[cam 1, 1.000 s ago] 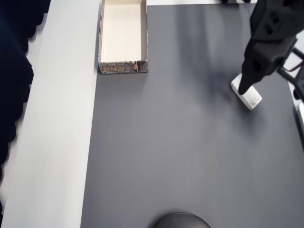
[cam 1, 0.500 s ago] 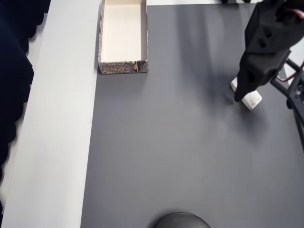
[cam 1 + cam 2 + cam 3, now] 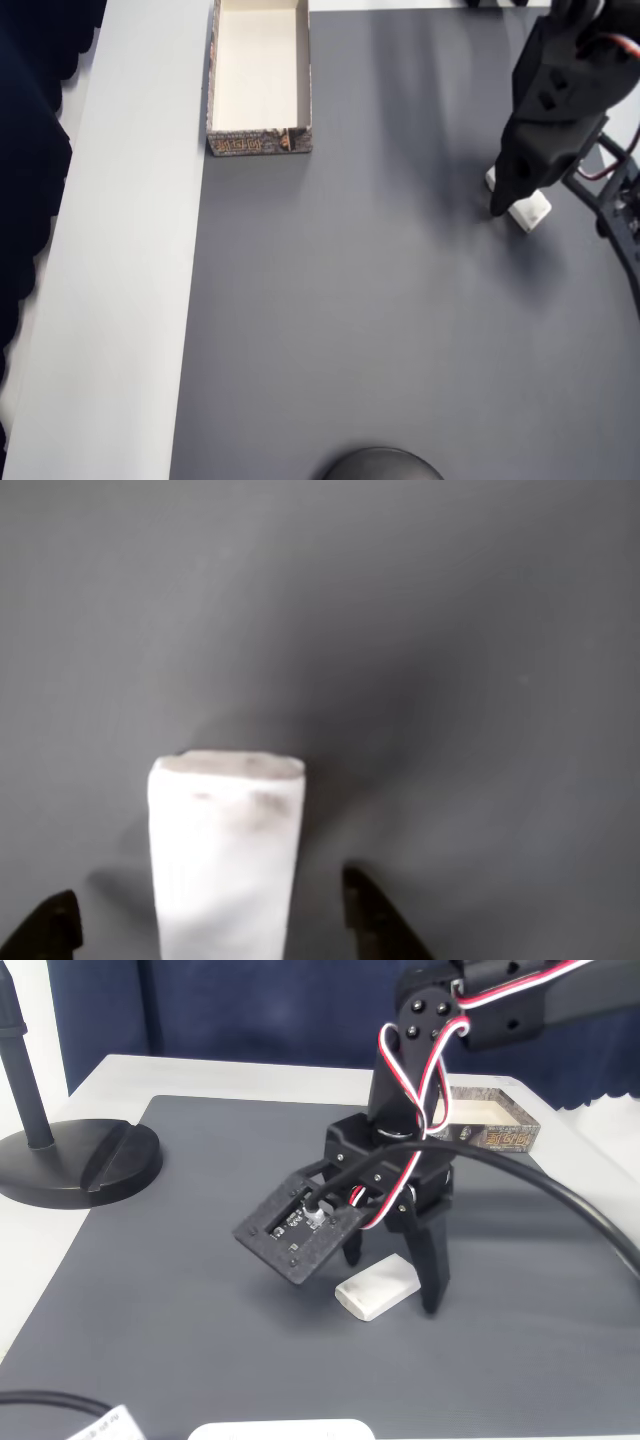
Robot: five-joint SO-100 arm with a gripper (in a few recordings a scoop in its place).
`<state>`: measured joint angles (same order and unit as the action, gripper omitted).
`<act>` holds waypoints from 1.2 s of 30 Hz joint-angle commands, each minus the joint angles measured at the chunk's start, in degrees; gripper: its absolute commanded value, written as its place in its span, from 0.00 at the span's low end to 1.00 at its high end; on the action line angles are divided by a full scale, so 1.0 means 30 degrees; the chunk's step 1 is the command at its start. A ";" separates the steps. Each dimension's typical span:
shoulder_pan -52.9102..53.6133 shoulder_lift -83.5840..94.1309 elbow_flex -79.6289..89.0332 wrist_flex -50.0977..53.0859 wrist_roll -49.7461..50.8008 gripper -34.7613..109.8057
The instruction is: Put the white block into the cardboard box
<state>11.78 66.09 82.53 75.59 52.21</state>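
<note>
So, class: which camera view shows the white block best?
The fixed view: the white block lies whole on the grey mat, between the open gripper's fingers. The wrist view shows the block close and large, its near end cut off. In the overhead view the arm covers most of it.

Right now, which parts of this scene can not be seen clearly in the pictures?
- Small white rectangular block, overhead view: mostly covered by the black arm.
- Same block, wrist view: near end cut off by the bottom edge.
- Shallow cardboard box, fixed view: partly behind the arm.
- Hand: whether the fingertips touch the block is unclear.
</note>
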 commanded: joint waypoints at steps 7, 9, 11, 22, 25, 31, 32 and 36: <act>-0.0059 0.0029 -0.1230 -0.0029 -0.0176 0.48; -0.0059 -0.0029 -0.1230 -0.0029 -0.0176 0.47; -0.0117 -0.0088 -0.1230 -0.0029 -0.0176 0.47; -0.0264 -0.0381 -0.1289 -0.0059 -0.0205 0.45; -0.0293 -0.0498 -0.1377 -0.0059 -0.0205 0.44; -0.0439 -0.0762 -0.1641 -0.0059 -0.0352 0.41; -0.0439 -0.0762 -0.1641 -0.0088 -0.0352 0.41; -0.0439 -0.0791 -0.1641 -0.0088 -0.0586 0.39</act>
<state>11.43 63.81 80.60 76.03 51.68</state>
